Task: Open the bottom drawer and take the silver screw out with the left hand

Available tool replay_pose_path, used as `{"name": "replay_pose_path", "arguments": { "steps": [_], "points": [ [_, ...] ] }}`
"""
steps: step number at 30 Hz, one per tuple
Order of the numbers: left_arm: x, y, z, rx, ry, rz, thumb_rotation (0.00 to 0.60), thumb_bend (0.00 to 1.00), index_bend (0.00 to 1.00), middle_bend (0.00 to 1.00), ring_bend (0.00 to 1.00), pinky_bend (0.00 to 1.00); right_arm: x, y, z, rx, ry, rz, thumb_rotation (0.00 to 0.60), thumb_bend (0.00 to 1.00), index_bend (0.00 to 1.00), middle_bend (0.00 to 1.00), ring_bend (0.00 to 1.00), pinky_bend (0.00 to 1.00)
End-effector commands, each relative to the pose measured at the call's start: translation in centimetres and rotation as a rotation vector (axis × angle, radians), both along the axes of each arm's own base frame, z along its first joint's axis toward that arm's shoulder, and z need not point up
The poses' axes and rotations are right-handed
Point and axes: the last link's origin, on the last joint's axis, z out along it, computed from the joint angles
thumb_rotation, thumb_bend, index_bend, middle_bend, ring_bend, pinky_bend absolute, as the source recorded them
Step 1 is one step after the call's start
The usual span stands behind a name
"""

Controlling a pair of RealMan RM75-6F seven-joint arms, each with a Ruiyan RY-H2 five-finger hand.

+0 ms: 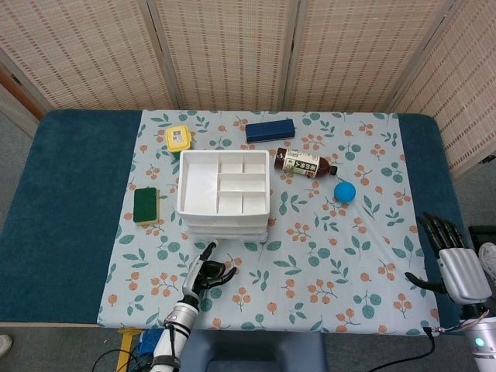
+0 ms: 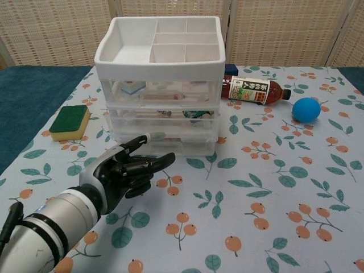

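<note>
I see the bench (image 1: 70,194) with its flowery cloth (image 1: 372,256). The white drawer box (image 2: 162,85) stands in the middle, and its middle drawer (image 2: 165,142) looks pulled out a little. I cannot make out the silver screw through the clear fronts. My left hand (image 2: 128,170) is just in front of that drawer, fingers partly curled, one pointing at it, holding nothing. My right hand (image 1: 453,260) sits far off at the bench edge, fingers spread. A bottle (image 2: 253,90), a green sponge (image 2: 70,121) and a blue ball (image 2: 307,108) lie around.
</note>
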Motion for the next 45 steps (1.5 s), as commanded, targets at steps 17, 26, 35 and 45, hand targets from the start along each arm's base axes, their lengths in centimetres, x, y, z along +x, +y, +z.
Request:
{"name": "replay_pose_path", "arguments": {
  "steps": [17,26,35,45],
  "points": [
    [-1.3,-1.3,3.3,0.214,0.199,-0.154,0.511,0.27,0.32,0.95,0.97,1.00,-0.1,0.0,0.0,0.001,-0.002,0.003,0.600,0.13,0.00,0.00,0.00,0.00],
    [-2.4,-0.3,5.5,0.324,0.467,-0.353,0.496,0.26,0.29,0.95,0.97,1.00,0.0,0.1,0.4,-0.021,-0.006,0.014,0.600,0.13,0.00,0.00,0.00,0.00],
    [-2.7,0.9,6.2,0.371,0.678,-0.441,0.453,0.26,0.23,0.95,0.97,1.00,0.6,-0.1,1.2,-0.054,0.010,0.039,0.600,0.13,0.00,0.00,0.00,0.00],
    [-3.0,1.5,6.0,0.380,0.796,-0.478,0.423,0.26,0.20,0.95,0.97,1.00,0.7,0.1,1.9,-0.084,0.019,0.037,0.600,0.13,0.00,0.00,0.00,0.00]
  ]
}}
